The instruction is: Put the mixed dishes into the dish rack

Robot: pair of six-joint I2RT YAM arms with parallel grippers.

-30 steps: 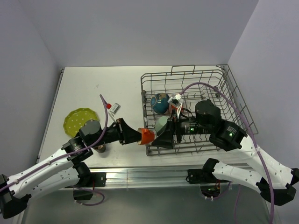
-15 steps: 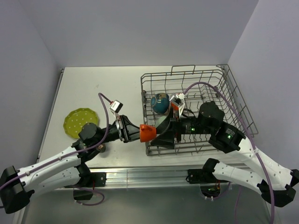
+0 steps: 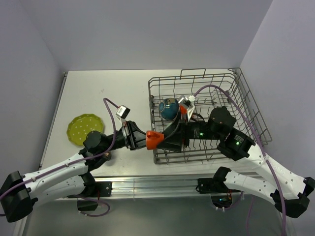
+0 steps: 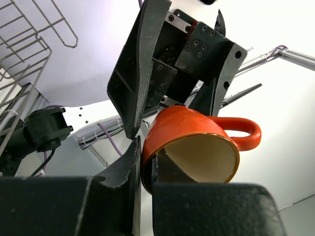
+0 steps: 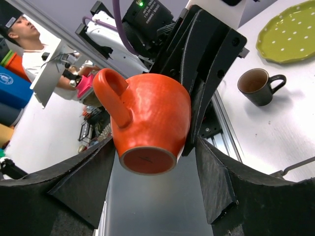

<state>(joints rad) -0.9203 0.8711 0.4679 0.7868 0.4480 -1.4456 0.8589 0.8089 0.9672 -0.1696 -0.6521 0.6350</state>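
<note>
While the left gripper (image 3: 140,138) pinches the rim of the small orange ceramic cup (image 3: 154,139) between nearly shut fingers, the right gripper (image 3: 170,140) faces it tip to tip. Its jaws stand apart on either side of the cup, with a sliver of gap showing on one side. The grey wire dish rack (image 3: 246,98) lies just behind the right gripper. The yellow-green scalloped plate (image 3: 84,129) and dark brown mug (image 5: 256,86) sit on the table behind the left gripper.
</note>
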